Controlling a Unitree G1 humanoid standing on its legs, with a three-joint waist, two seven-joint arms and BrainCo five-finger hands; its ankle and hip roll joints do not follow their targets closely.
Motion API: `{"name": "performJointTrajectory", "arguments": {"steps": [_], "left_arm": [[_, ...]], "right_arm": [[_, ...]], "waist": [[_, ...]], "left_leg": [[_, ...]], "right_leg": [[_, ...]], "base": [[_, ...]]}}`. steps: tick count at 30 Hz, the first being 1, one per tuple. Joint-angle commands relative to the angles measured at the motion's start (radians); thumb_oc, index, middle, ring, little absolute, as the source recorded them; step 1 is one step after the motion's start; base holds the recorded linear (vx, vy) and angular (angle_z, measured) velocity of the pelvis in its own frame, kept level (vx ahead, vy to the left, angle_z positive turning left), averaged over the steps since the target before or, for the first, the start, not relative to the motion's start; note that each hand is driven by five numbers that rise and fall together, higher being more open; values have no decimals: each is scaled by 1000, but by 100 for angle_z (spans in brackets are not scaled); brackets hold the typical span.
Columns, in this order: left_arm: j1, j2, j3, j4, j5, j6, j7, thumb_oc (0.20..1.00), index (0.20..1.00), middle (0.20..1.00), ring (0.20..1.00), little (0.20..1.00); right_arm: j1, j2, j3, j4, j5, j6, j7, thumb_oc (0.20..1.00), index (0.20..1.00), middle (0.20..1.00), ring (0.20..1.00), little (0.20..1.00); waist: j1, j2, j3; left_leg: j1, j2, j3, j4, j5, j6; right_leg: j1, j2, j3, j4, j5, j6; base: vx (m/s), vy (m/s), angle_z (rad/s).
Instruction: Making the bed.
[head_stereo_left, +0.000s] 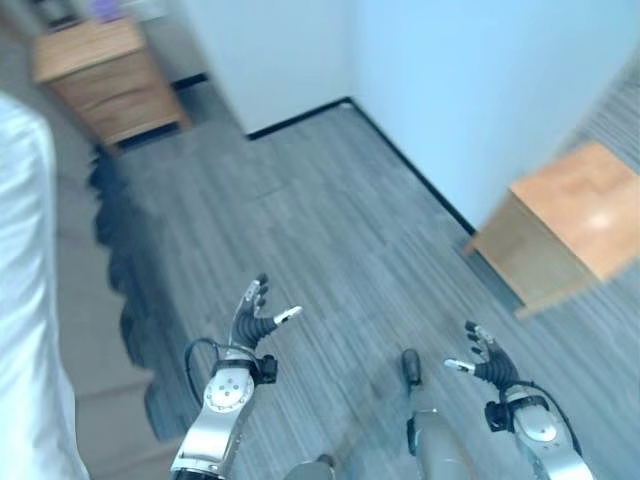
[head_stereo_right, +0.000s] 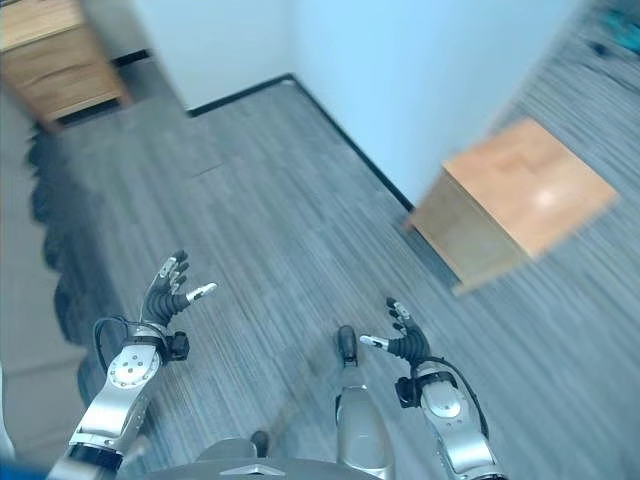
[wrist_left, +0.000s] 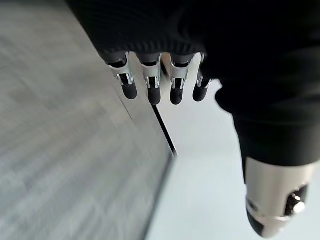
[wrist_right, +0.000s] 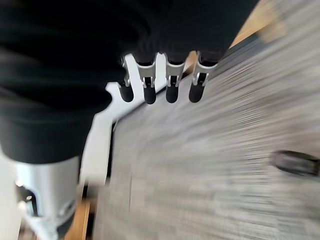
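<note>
The bed runs along the left edge, with white bedding (head_stereo_left: 25, 300) over a grey base (head_stereo_left: 90, 300) and a dark ruffled skirt (head_stereo_left: 122, 270) at floor level. My left hand (head_stereo_left: 250, 322) hovers over the grey floor just right of the skirt, fingers straight and spread, holding nothing. My right hand (head_stereo_left: 488, 362) hangs over the floor at the lower right, also open and empty. In the left wrist view the fingers (wrist_left: 152, 85) point straight out along a wall's baseboard. The right wrist view shows straight fingers (wrist_right: 170, 82) above the floor.
A wooden nightstand (head_stereo_left: 105, 75) stands at the head of the bed, far left. A white wall corner (head_stereo_left: 300, 60) juts in at the top. A low wooden cabinet (head_stereo_left: 570, 225) sits against the wall at right. Grey plank floor (head_stereo_left: 330, 220) lies between.
</note>
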Motion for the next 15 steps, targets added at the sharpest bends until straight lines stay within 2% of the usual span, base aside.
{"name": "performJointTrajectory", "arguments": {"steps": [1,2,3,4,5,6,7,8,10,11,12,13,14,15], "left_arm": [[79,-2,37,-86,-73,-74,30,1000,1000,1000,1000,1000],[84,-23,53,-80,-112,-71,34,1000,1000,1000,1000,1000],[84,-23,54,-80,-112,-71,34,1000,1000,1000,1000,1000],[95,-27,65,-93,-119,-67,25,1000,1000,1000,1000,1000],[100,-27,75,-81,-124,-62,17,1000,1000,1000,1000,1000],[99,-34,74,-71,-126,-57,21,1000,1000,1000,1000,1000],[91,-43,69,-57,-135,-54,24,1000,1000,1000,1000,1000],[98,-58,67,-52,-148,-51,23,1000,1000,1000,1000,1000],[98,-81,58,-36,-172,-50,22,1000,1000,1000,1000,1000],[95,-83,53,-40,-148,-45,18,1000,1000,1000,1000,1000],[91,-85,45,-41,-141,-40,14,1000,1000,1000,1000,1000],[91,-87,44,-42,-140,-39,14,1000,1000,1000,1000,1000],[87,-96,30,-41,-127,-32,8,1000,1000,1000,1000,1000],[81,-96,24,-42,-121,-30,5,1000,1000,1000,1000,1000]], "right_arm": [[-32,-7,-8,-41,-35,-38,19,1000,1000,1000,1000,1000],[-55,-12,1,-40,-26,-40,17,1000,1000,1000,1000,1000],[-56,-12,2,-39,-26,-40,17,1000,1000,1000,1000,1000],[-65,-21,4,-44,-10,-39,15,1000,1000,1000,1000,1000],[-83,-29,6,-63,2,-40,9,1000,1000,1000,1000,1000],[-85,-28,8,-68,0,-34,6,1000,1000,1000,1000,1000],[-86,-31,5,-68,-8,-28,2,1000,1000,1000,1000,1000],[-85,-32,-1,-82,-22,-16,4,1000,1000,1000,1000,1000],[-83,-25,-4,-98,-25,-7,9,1000,1000,1000,1000,1000],[-79,-11,-2,-93,-17,-8,15,1000,1000,1000,1000,1000],[-77,-10,0,-90,-27,-6,13,1000,1000,1000,1000,1000],[-77,-11,0,-89,-29,-7,13,1000,1000,1000,1000,1000],[-71,-10,-3,-83,-51,-5,1,1000,1000,1000,1000,1000],[-72,-10,-6,-81,-62,-5,-4,1000,1000,1000,1000,1000]], "waist": [[25,-10,-39],[37,-13,-27],[33,-15,-29],[54,-21,-14],[70,-29,8],[73,-26,11],[73,-22,7],[75,-17,3],[69,-8,-15],[68,5,-32],[63,16,-41],[62,18,-40],[55,27,-51],[47,26,-56]], "left_leg": [[-112,-31,57,197,54,2],[-197,-17,81,353,135,1],[-204,-20,78,356,137,1],[-267,-22,105,449,167,6],[-329,10,199,551,187,5],[-352,46,270,562,189,-7],[-359,62,319,528,190,-14],[-366,56,336,497,186,-20],[-356,-7,377,326,120,13],[-356,-54,413,139,141,29],[-345,-53,443,49,167,14],[-343,-54,454,25,198,22],[-347,-53,515,-60,242,1],[-346,-43,576,-80,258,-1]], "right_leg": [[159,-82,-65,-54,-12,77],[212,-79,-88,-82,-14,48],[210,-82,-90,-84,-11,48],[254,-85,-124,-107,-20,28],[298,-72,-158,-114,-48,-3],[314,-70,-183,-114,-74,-7],[328,-68,-201,-114,-88,-9],[343,-69,-213,-114,-100,-9],[371,-58,-231,-114,-123,0],[388,-33,-241,-114,-142,9],[413,-22,-253,-114,-172,17],[405,-20,-260,-114,-161,13],[451,-12,-287,-114,-199,16],[465,-10,-309,-114,-204,17]], "base": [[436,-581,159],[130,-322,82],[85,-301,52],[128,-430,35],[181,-548,23],[217,-525,8],[204,-266,10],[265,-193,5],[362,-124,17],[487,-73,29],[320,-53,19],[393,-15,4],[314,-37,15],[391,-30,37]]}}
